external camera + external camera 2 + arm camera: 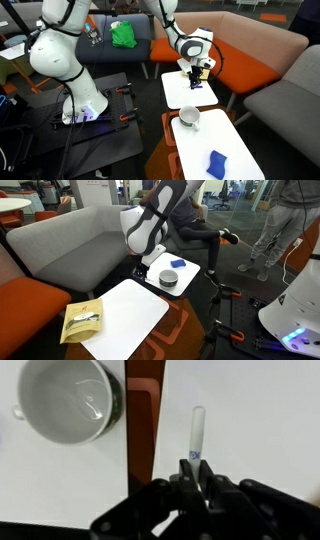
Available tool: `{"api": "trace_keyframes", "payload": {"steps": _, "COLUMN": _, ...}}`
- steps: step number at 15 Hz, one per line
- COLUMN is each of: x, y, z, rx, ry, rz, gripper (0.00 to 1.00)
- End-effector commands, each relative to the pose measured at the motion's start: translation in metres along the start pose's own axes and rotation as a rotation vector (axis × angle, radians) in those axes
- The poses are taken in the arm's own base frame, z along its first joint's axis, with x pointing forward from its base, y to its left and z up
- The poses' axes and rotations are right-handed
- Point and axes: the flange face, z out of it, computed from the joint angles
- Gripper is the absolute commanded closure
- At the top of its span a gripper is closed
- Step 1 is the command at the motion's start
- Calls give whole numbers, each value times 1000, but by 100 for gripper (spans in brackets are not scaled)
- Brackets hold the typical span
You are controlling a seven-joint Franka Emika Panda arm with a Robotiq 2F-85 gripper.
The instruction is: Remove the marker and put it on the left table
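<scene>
My gripper (197, 468) is shut on the marker (197, 430), a thin stick that looks pale here with a blue mark near the jaws. It points away from the jaws, well above the white top of the left table (260, 420). It does not touch the top. In an exterior view the gripper (196, 78) hangs well above the small white squarish table (175, 95), with a dark bluish bit under the fingers. In an exterior view the gripper (143, 270) sits at the table's far edge (125, 315); the marker is too small to see there.
A white mug (65, 400) (188, 118) (168, 278) and a flat blue pad (217, 163) (178, 263) sit on the neighbouring table, across an orange gap (145, 420). A yellow bag (82, 320) lies on the left table's near end. Sofas surround both tables.
</scene>
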Motion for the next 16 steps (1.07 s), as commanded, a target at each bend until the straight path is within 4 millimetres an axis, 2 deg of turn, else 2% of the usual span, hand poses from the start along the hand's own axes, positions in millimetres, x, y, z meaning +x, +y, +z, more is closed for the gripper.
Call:
{"api": "trace_keyframes", "payload": {"steps": 1, "x": 11, "y": -14, "z": 26, "rx": 17, "ry": -12, "rz": -140, "gripper": 97}}
{"api": "trace_keyframes", "payload": {"steps": 8, "x": 53, "y": -19, "z": 68, "rx": 21, "ry": -4, "rz": -331, "gripper": 97}}
{"api": "trace_keyframes", "payload": {"steps": 11, "x": 60, "y": -25, "z": 79, "rx": 36, "ry": 24, "rz": -494, "gripper": 97}}
{"api": "trace_keyframes", "payload": {"steps": 16, "x": 65, "y": -27, "z": 92, "rx": -5, "ry": 16, "rz": -634, "gripper": 97}}
